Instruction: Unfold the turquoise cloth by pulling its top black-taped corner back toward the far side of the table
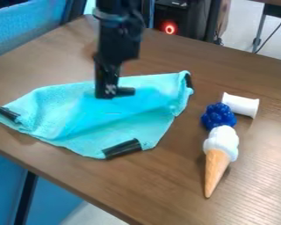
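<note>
The black gripper hangs down over the upper middle of a turquoise cloth, well above the table; whether it holds any cloth I cannot tell. A short black finger sticks out at its lower right side. The cloth is spread unevenly with wrinkles, and black strips wrap its left corner, its bottom corner and its right corner. To the right are a blue berry-like toy, a white cylinder behind it, and a toy ice cream cone with a white top, lying with its tip toward the front.
The brown wooden table has its front edge running from the left down to the bottom middle. Blue mesh material stands beyond the upper left edge. A dark box with a glowing red ring is behind the table.
</note>
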Robot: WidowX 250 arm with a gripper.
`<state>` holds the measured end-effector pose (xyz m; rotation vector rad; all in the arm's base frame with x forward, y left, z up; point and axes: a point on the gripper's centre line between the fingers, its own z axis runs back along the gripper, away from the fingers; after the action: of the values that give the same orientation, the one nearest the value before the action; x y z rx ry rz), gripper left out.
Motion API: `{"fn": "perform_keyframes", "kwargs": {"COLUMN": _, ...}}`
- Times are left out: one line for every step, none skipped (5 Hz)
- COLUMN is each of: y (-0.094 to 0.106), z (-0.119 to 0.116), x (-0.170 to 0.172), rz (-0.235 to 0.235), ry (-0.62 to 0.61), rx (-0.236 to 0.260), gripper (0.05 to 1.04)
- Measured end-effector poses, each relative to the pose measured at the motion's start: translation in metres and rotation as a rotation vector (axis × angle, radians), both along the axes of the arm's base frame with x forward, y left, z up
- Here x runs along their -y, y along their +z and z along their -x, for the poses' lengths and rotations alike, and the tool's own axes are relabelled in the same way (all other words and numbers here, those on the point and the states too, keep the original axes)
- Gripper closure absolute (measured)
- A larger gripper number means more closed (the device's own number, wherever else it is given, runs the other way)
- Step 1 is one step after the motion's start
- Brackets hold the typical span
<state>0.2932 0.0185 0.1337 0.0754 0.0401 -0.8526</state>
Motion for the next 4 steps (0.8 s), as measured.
{"fn": "perform_keyframes", "kwargs": {"y": 0.002, "z": -0.012, "x": -0.027, "rz": 0.001, "ry": 0.064, "rx": -0.023, "gripper": 1.024}}
{"fn": "perform_keyframes", "kwargs": {"y": 0.003, "z": -0.024, "x": -0.054, "rz": 0.003, "ry": 0.101, "rx": -0.058, "gripper": 1.024}}
{"fn": "perform_keyframes", "kwargs": {"y": 0.009, "z": -0.040, "x": -0.086, "rz": -0.011, "ry": 0.155, "rx": -0.083, "gripper": 1.024}}
{"fn": "perform_keyframes", "kwargs": {"y": 0.018, "z": -0.056, "x": -0.117, "rz": -0.044, "ry": 0.195, "rx": -0.105, "gripper": 1.024}}
